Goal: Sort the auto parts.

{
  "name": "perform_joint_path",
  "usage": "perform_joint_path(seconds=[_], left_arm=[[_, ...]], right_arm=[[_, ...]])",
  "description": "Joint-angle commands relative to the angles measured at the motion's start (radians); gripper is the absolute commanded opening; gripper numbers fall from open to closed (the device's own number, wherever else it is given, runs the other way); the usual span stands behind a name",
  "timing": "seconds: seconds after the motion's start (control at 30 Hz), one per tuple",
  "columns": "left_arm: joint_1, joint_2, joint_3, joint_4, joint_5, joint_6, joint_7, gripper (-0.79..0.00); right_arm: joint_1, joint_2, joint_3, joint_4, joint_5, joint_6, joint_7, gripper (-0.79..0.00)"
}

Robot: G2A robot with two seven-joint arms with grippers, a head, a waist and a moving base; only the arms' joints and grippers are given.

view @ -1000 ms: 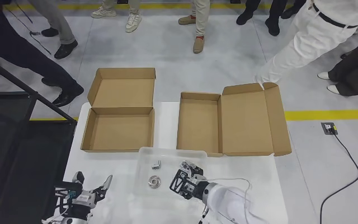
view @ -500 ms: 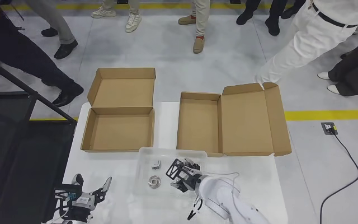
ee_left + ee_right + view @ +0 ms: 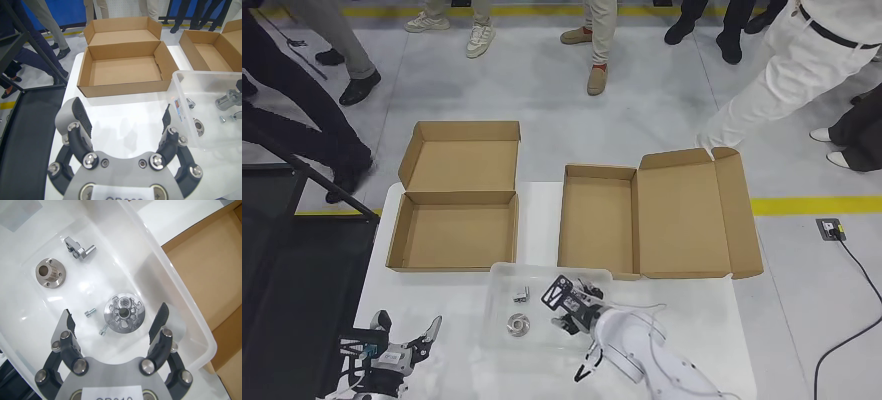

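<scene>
**Counter** [image 3: 537, 215]: white, in the middle of the top view.

**Clear plastic bin** [image 3: 504, 270]: lower centre of the top view, just in front of the two cartons. It holds all the parts:
- slotted round disc [image 3: 124, 313]
- flanged hub [image 3: 50, 275], seen at the bin's left in the top view
- bracket with a pin [image 3: 79, 249], just beyond the hub
- two small screws [image 3: 90, 313], lying loose beside the disc

**Left carton** [image 3: 454, 232]: open, its lid folded back, in the centre-left of the top view.

**Right carton** [image 3: 597, 222]: open, its lid folded out to the right, in the centre-right of the top view.

**Right end effector** [image 3: 116, 313]: above the bin. Its fingers are spread, one to each side of the slotted disc, and they grip nothing.

**Left end effector** [image 3: 122, 107]: lower left of the top view, over bare counter beside the bin's left wall. Its fingers are spread wide with nothing between them.
</scene>
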Motion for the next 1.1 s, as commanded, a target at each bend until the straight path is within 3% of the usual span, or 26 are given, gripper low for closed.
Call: perform_joint_path(seconds=[0.0, 0.03, 0.1, 0.3, 0.37, 0.5, 0.53, 0.57, 1.07], left_arm=[[0.0, 0.0, 0.0, 0.0, 0.0, 0.0, 0.0, 0.0], [0.0, 0.0, 0.0, 0.0, 0.0, 0.0, 0.0, 0.0], [0.0, 0.0, 0.0, 0.0, 0.0, 0.0, 0.0, 0.0], [0.0, 0.0, 0.0, 0.0, 0.0, 0.0, 0.0, 0.0], [0.0, 0.0, 0.0, 0.0, 0.0, 0.0, 0.0, 0.0], [0.0, 0.0, 0.0, 0.0, 0.0, 0.0, 0.0, 0.0], [0.0, 0.0, 0.0, 0.0, 0.0, 0.0, 0.0, 0.0], [0.0, 0.0, 0.0, 0.0, 0.0, 0.0, 0.0, 0.0], [0.0, 0.0, 0.0, 0.0, 0.0, 0.0, 0.0, 0.0]], right_arm=[[0.006, -0.004, -0.002, 0.01, -0.003, 0.004, 0.001, -0.031], [0.009, -0.006, -0.003, 0.017, -0.002, 0.004, 0.001, -0.086], [0.015, -0.009, -0.005, 0.029, -0.004, 0.005, 0.005, -0.092], [0.027, -0.018, -0.002, 0.057, -0.006, 0.007, 0.01, -0.252], [0.029, -0.021, -0.001, 0.065, -0.006, 0.009, 0.011, -0.416], [0.027, -0.024, 0.005, 0.053, -0.009, 0.008, 0.006, -0.616], [0.023, -0.024, 0.007, 0.041, -0.006, -0.003, -0.005, -0.745], [0.018, -0.023, 0.011, 0.03, -0.002, -0.015, -0.013, -0.785], [-0.094, 0.015, 0.123, -0.406, -0.171, -0.092, 0.006, -0.785]])
